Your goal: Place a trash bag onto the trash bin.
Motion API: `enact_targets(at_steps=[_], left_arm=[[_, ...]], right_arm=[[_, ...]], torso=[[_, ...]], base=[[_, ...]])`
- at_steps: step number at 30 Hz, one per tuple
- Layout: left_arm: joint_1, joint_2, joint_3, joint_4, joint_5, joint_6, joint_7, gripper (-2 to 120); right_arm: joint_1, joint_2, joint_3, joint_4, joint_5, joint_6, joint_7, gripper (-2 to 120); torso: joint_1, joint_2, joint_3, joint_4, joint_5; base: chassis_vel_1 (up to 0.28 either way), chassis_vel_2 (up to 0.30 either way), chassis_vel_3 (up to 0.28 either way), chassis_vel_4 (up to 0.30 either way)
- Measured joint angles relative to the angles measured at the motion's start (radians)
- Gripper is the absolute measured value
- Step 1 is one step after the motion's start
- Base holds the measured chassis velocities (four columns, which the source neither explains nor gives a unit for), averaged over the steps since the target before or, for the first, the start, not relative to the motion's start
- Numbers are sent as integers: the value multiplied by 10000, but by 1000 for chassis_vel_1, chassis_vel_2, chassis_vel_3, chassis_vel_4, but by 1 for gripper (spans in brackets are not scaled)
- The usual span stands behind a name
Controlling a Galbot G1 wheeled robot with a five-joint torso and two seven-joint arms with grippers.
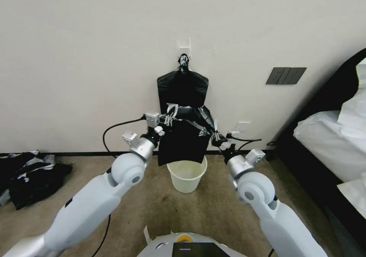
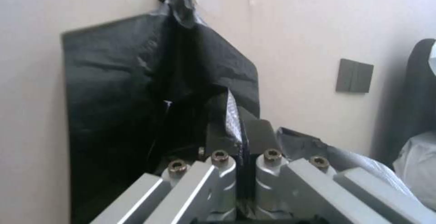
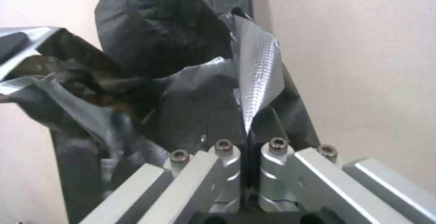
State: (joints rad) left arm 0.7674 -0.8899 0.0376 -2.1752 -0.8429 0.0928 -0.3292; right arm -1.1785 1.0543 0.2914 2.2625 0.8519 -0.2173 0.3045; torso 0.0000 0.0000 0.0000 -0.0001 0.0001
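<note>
— Left gripper [image 1: 170,117] is pinching the top edge of the trash bag [image 1: 182,142], its jaws clamped tight on the film, as the left wrist view is showing [image 2: 239,138]. Right gripper [image 1: 212,132] is doing the same on the other side, film squeezed between its closed jaws [image 3: 243,138].

— And where is the bag hanging?

— It is hanging between the two grippers, in front of the bundle of black bags [image 1: 183,87] hooked on the wall [image 1: 76,59]. Its lower hem is dangling just above the far rim of the trash bin [image 1: 187,175], which is standing on the carpet [image 1: 183,215] near the wall.

— So which step is running?

— Judging by this, the bag is being held up and spread, not yet on the bin. The mouth is looking crumpled between the grippers. The next move is calling for the mouth to be opened wider than the rim and lowered over it.
</note>
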Motion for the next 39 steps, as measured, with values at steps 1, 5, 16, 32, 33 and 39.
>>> enact_targets(at_steps=[1,5,16,32,33,39], left_arm=[[0,0,0,0,0,0,0,0],[-164,-265,233,391,71,10,-15,0],[1239,-560,-207,1300,636,-467,206,0],[3435,-1627,-227,1897,1859,-743,60,0],[3677,-1592,-257,1837,1992,-744,2,0],[4486,-1609,-259,1672,2538,-812,-48,0]], right_arm=[[0,0,0,0,0,0,0,0],[-87,79,-60,-162,-12,49,-43,0],[-509,803,-666,-921,-747,277,-208,0],[-1468,1468,-892,-1737,-811,-180,1075,0],[-1458,1489,-1031,-1735,-813,-381,1336,0],[-1497,1516,-1526,-1427,-687,-1401,2379,0]], torso=[[0,0,0,0,0],[0,0,0,0,0],[0,0,0,3,0],[0,0,0,3,-1],[0,0,0,2,-1],[0,0,-1,4,-1]], base=[[0,0,0,0],[0,0,0,0],[0,0,0,0],[0,0,0,0],[0,0,0,0],[0,0,0,0]])
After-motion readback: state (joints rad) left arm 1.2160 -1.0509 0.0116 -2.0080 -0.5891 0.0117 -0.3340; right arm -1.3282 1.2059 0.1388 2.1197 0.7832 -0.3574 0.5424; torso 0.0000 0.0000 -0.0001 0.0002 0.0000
